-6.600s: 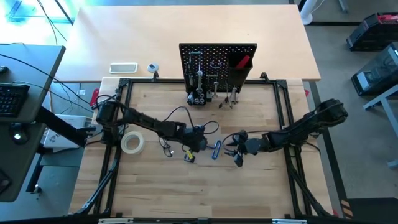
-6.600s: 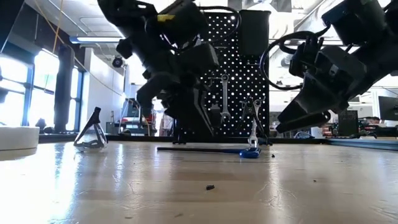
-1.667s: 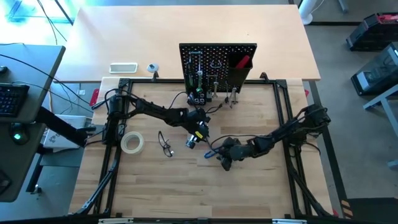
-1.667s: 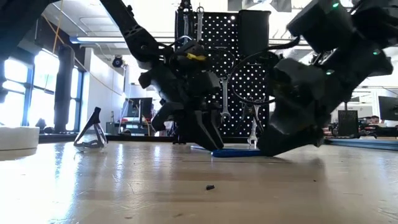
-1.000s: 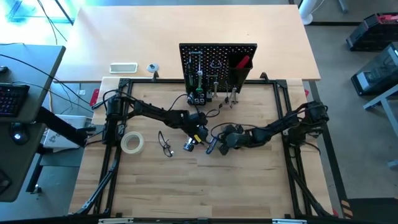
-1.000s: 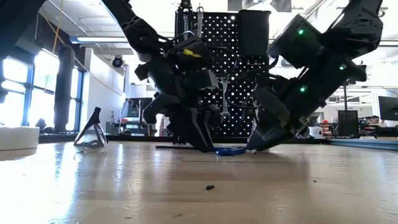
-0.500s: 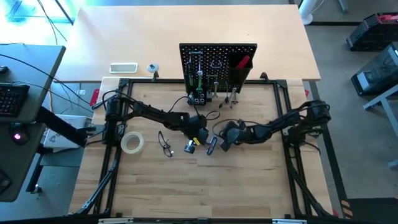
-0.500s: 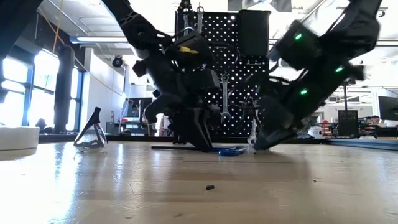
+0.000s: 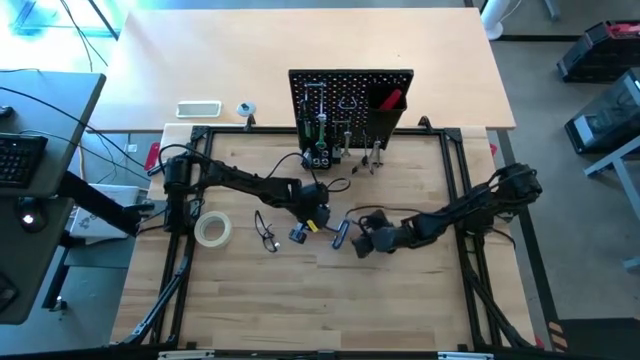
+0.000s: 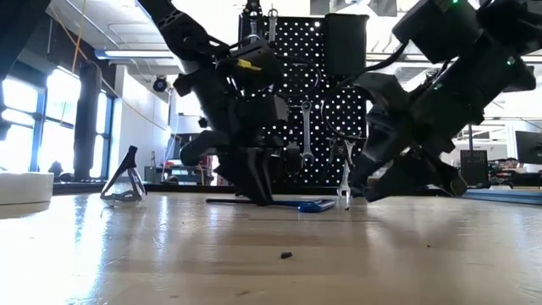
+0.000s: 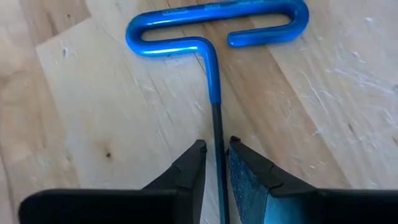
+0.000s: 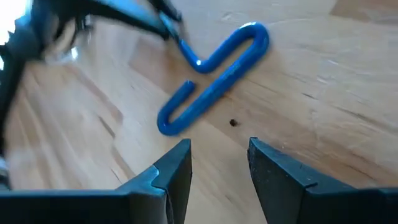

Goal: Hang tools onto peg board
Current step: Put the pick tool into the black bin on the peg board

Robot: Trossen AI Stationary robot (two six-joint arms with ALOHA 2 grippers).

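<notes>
Blue-handled hex key (image 11: 214, 37) lies flat on the scuffed wooden table (image 9: 400, 300) — left gripper (image 11: 216, 149) part-open around its dark shaft, right gripper (image 12: 219, 155) spread, empty, nearby.

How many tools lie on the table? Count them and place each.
3: tape roll at the left, glasses beside it, blue-handled hex key mid-table; arms may hide others.
</notes>
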